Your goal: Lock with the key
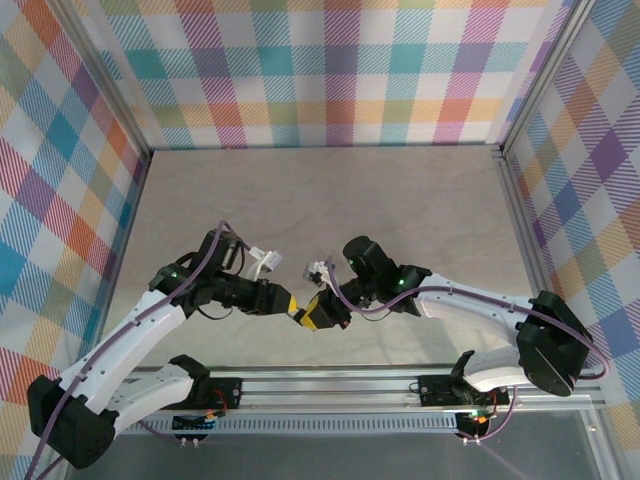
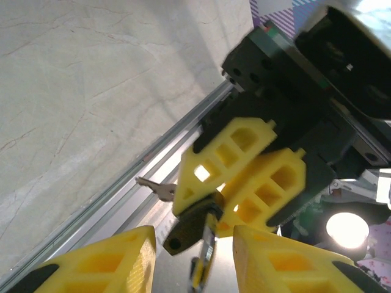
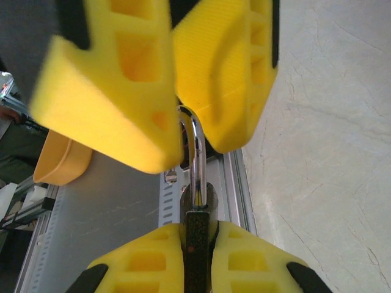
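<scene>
Padlock (image 3: 197,256) sits between the two arms, over the near edge of the table (image 1: 330,200) by the aluminium rail (image 2: 116,189), roughly mid-width in the top view. Right gripper (image 3: 197,229) is clenched on the dark lock body, with a yellow pad flush on each flat side. Shackle (image 3: 195,162) sticks out of the body toward the left gripper (image 3: 194,146) and runs into the gap between its yellow fingers. Left jaws are partway apart. One finger is blurred in the right wrist view, but they just straddle the shackle, not pinching it. In the left wrist view a silver key (image 2: 154,187) pokes out sideways just beside the right gripper's fingers. Can't tell if it's seated in the keyhole.
</scene>
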`<control>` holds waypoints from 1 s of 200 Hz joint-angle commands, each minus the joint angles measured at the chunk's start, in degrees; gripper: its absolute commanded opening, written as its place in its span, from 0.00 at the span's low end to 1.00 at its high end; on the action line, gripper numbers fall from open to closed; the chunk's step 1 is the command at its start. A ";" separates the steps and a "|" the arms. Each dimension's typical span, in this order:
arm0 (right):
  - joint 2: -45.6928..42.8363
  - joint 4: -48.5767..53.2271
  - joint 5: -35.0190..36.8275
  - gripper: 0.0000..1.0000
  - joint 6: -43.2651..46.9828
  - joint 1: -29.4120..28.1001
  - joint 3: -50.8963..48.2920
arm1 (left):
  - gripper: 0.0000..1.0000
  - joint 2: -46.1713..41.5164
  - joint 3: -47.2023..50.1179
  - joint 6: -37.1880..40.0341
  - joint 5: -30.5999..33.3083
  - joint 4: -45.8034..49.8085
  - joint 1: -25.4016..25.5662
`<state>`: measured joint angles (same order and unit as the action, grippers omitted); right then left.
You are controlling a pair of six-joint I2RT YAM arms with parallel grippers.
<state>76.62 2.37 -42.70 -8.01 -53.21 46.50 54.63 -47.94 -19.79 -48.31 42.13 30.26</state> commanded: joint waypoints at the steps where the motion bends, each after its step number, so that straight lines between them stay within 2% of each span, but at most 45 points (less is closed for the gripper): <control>1: -1.39 -2.11 -2.46 0.00 1.59 0.34 -0.47 | 0.41 -2.54 -1.96 1.16 -0.29 1.95 1.56; 38: -1.39 -2.33 -3.09 0.00 1.49 0.53 -0.48 | 0.42 -2.81 -1.98 1.53 0.18 2.61 3.16; 61: -1.47 -2.25 -3.34 0.00 1.55 0.56 -0.60 | 0.36 -2.25 -2.22 1.84 1.46 3.42 3.40; 105: -1.96 -2.15 -4.43 0.00 1.62 0.56 -0.72 | 0.23 -2.15 -3.68 3.00 8.04 6.60 3.40; 134: -2.35 -2.54 -5.57 0.00 1.44 0.65 -0.95 | 0.21 -2.35 -4.09 3.09 11.07 7.61 3.32; 184: -1.57 -3.17 -7.49 0.00 1.16 0.65 -0.80 | 0.25 -2.62 -4.25 3.27 10.44 6.62 2.80; 200: -1.39 -3.18 -7.77 0.00 1.17 0.63 -0.76 | 0.34 -4.04 -4.27 3.28 9.90 6.21 2.62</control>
<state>75.90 1.83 -47.11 -8.05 -52.82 46.04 52.53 -50.83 -17.23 -37.82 48.10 33.26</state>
